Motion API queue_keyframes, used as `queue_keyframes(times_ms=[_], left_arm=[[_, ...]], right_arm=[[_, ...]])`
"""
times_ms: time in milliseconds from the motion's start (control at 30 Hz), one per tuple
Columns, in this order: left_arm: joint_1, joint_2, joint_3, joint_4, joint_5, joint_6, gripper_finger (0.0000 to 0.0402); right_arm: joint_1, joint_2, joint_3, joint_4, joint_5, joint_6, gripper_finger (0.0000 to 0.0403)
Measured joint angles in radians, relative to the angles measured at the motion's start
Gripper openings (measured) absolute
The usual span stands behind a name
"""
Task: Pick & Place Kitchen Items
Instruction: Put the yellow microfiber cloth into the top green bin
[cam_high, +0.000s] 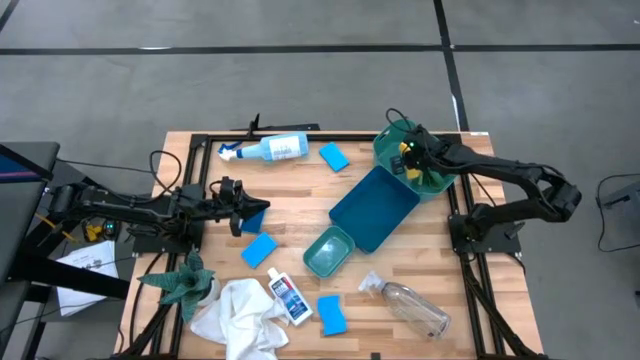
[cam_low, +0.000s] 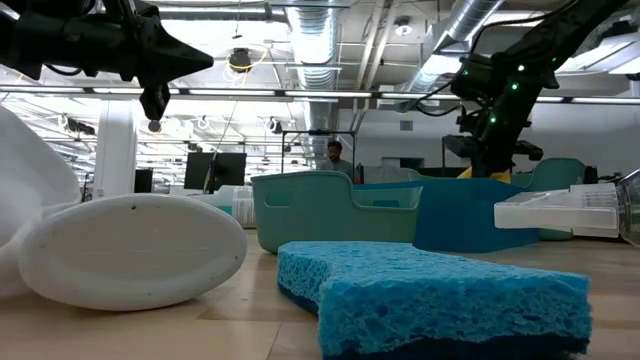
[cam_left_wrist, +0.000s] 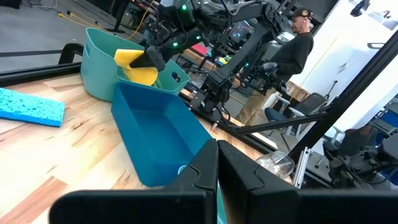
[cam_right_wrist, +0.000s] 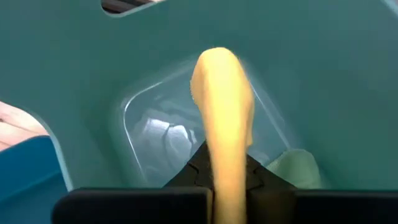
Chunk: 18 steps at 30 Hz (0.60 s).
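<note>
Yellow oblong pad (cam_high: 432, 178): clamped in the right claw (cam_high: 420, 170), inside the teal bin (cam_high: 390, 150) near the surface's far right corner.

High view. Count: blue sponges, four — one at the far edge (cam_high: 334, 156), one under the left claw (cam_high: 244, 207) near the left edge (cam_high: 254, 222), one mid-surface (cam_high: 259, 250), one at the near edge (cam_high: 331, 314). Spray bottle (cam_high: 268, 149), one, lying along the far edge. Small blue-labelled bottle (cam_high: 289, 298), one, lying at the near edge, beside the white cloth (cam_high: 238, 318). Clear plastic bottle (cam_high: 408, 303), one, lying toward the near right corner. Blue rectangular tub (cam_high: 374, 207) mid-surface, small teal tub (cam_high: 329, 251) touching its near end. Green spiky plant (cam_high: 183, 282) at the near left corner. Wooden surface (cam_high: 300, 185).

Low view. Near-edge sponge fills the foreground; small bottle lies on its side just left of it. Tubs behind. A person shows far off in the room (cam_low: 336, 156).

Left wrist view. Left claw's fingers pressed together, nothing between them. This view alone shows the pad from the side, gripped above the bin's rim. A person stands beyond the surface (cam_left_wrist: 292, 43).

Right wrist view. Pad stands between the clenched fingers, the bin's floor behind it; a pale green object lies in the bin, unclear.
</note>
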Motion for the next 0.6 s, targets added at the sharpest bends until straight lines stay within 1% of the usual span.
queue_keyframes(times_ms=[100,367,600], left_arm=[[0.0,0.0,0.0,0.0,0.0,-0.003,0.0002],[0.0,0.0,0.0,0.0,0.0,-0.003,0.0003],[0.0,0.0,0.0,0.0,0.0,-0.003,0.0002]], right_arm=[[0.0,0.01,0.0,0.004,0.0,0.01,0.0001],[-0.026,0.011,0.0,-0.02,0.0,0.124,0.0001],[-0.027,0.011,0.0,-0.024,-0.002,0.135,0.0002]])
